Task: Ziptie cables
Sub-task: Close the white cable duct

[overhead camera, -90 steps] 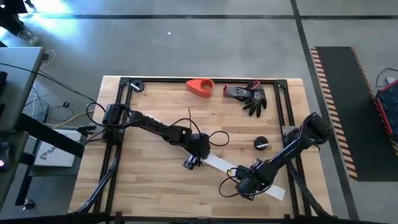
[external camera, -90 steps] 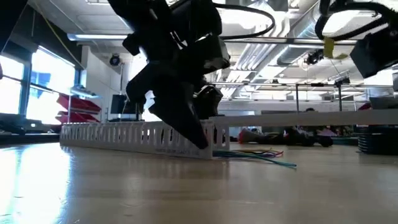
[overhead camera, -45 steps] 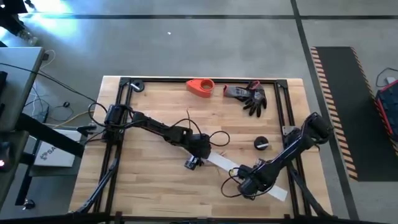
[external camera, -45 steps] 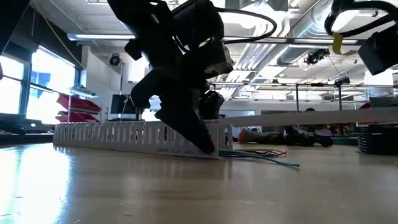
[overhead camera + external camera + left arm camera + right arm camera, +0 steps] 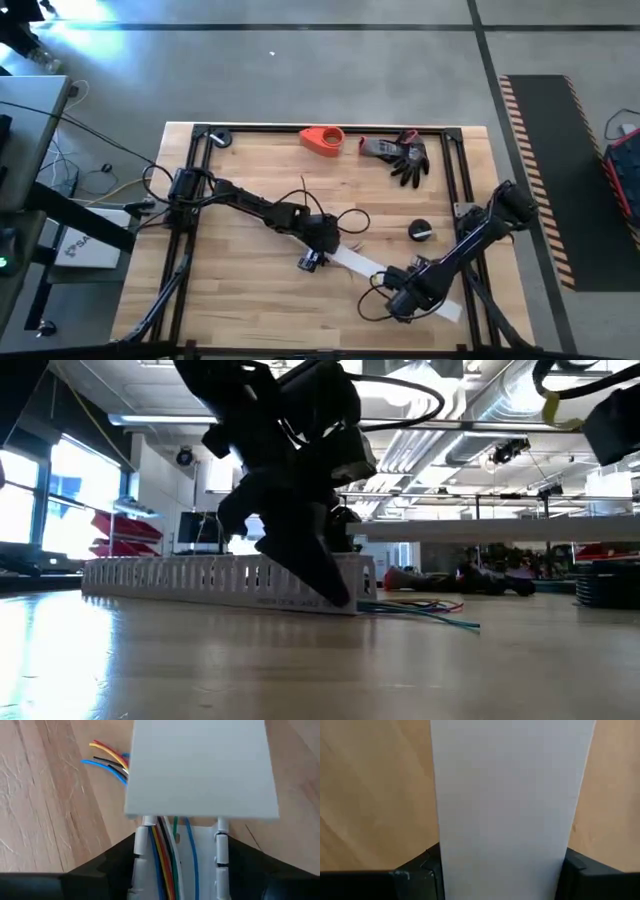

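In open white channel (image 5: pixel 200 767), cables (image 5: pixel 167 860) — coloured, parallel, ends splayed

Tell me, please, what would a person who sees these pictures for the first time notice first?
Most striking is the long white slotted channel lying slantwise near the table's middle, with the left gripper at one end of it and the right gripper holding its separate flat white cover. Coloured cables run inside the open channel, and their ends fan out past it. A red tape dispenser and a dark glove lie at the far edge.
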